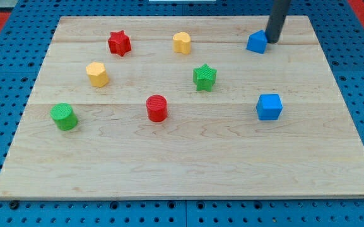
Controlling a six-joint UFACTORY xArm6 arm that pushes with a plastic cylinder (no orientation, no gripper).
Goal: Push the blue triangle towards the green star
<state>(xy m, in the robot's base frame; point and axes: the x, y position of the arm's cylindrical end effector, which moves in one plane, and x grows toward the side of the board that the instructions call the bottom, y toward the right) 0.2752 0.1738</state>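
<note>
Wooden bench [188,157] carries eight blocks, two per colour; blue triangle [257,42] sits near the view's top right, my tip [272,40] touching its right side; green star [204,77] lies lower-left, apart; no hand exists.

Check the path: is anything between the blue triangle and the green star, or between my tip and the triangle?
Nothing visible. My tip sits right against the blue triangle on the view's right side, and the board between it and the green star is bare.
</note>
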